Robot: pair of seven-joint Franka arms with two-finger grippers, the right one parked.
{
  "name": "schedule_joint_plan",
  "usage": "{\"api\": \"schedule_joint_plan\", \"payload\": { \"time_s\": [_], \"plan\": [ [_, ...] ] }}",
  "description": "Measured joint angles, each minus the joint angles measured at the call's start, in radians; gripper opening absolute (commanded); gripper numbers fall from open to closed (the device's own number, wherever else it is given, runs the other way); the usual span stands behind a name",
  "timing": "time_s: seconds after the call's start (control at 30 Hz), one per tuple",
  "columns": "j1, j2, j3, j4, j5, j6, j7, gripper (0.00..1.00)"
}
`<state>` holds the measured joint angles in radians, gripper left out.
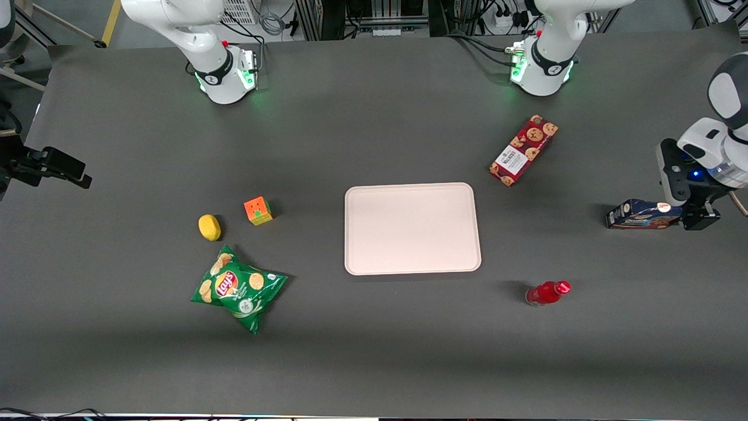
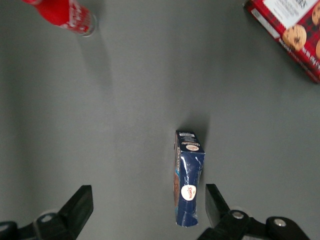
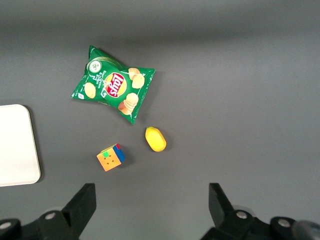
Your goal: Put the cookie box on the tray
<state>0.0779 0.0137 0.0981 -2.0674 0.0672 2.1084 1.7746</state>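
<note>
Left wrist view, my gripper spread wide above the dark blue rectangular cookie box, 1 finger just beside it, pale pinkish-cream rectangular tray mid-frame in the front view.

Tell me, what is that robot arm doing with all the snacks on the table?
The arm is going for the dark blue cookie box, which stands on its narrow side toward the working arm's end of the table. Its pincer hangs open over the box, with one finger close beside it, not gripping it yet. The big pale tray, where the box should go, has nothing on it. The red cookie box and red bottle lie untouched.
</note>
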Motion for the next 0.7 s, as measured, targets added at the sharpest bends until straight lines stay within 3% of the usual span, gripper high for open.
{"api": "schedule_joint_plan", "payload": {
  "time_s": [0.7],
  "plan": [
    [0.023, 0.126, 0.101, -0.088, -0.016, 0.195, 0.034, 1.0]
  ]
}}
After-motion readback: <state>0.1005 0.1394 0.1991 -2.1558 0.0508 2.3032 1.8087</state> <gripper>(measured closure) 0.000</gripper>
